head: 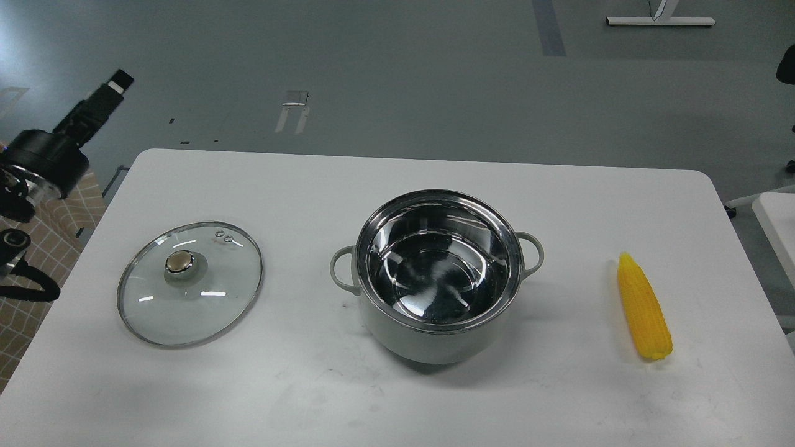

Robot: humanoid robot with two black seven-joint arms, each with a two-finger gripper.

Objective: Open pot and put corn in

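Note:
The pale grey-green pot (pixel 438 276) stands open in the middle of the white table, its shiny steel inside empty. Its glass lid (pixel 189 282) with the gold knob (pixel 179 262) lies flat on the table to the pot's left. The yellow corn cob (pixel 643 307) lies on the table to the pot's right, pointed end away from me. My left gripper (pixel 107 93) is raised at the far left, up and away from the lid, holding nothing; its fingers look dark and cannot be told apart. My right gripper is out of view.
The table's left edge (pixel 93 230) runs close to the lid. A checked brown cloth (pixel 37 248) lies beyond that edge under my left arm. A dark object (pixel 786 65) sits at the right border over the grey floor.

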